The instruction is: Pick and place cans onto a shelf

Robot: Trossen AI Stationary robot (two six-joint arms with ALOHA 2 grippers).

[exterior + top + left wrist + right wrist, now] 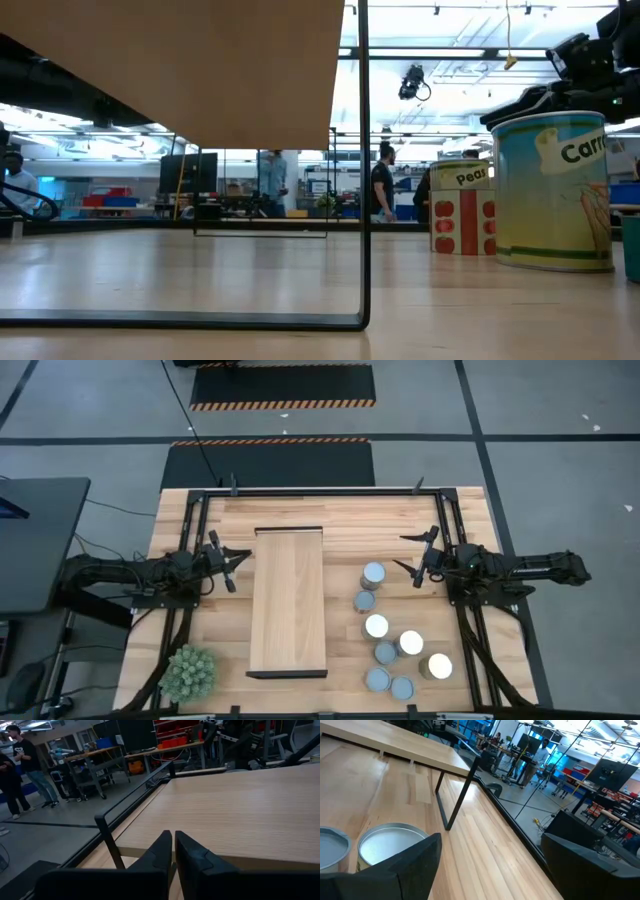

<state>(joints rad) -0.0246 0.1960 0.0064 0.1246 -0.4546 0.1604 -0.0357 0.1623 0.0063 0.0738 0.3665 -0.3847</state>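
The shelf point(288, 600) is a long pale board on dark end legs point(363, 200) in the middle of the table. Eight cans with round pale tops stand upright on the tabletop to its right, from the farthest can point(373, 574) down to the group near the front edge point(402, 688). Several labelled cans point(552, 190) show in the low view. My right gripper point(408, 555) is open and empty, just right of the farthest can point(390, 845). My left gripper point(228, 563) is shut and empty, left of the shelf, its fingers point(173, 850) facing the board's top point(240, 805).
A spiky green plant point(190, 672) stands at the table's near left corner. A dark frame point(320, 492) runs along the table's far edge and down both sides. People stand in the room beyond the table point(25, 765).
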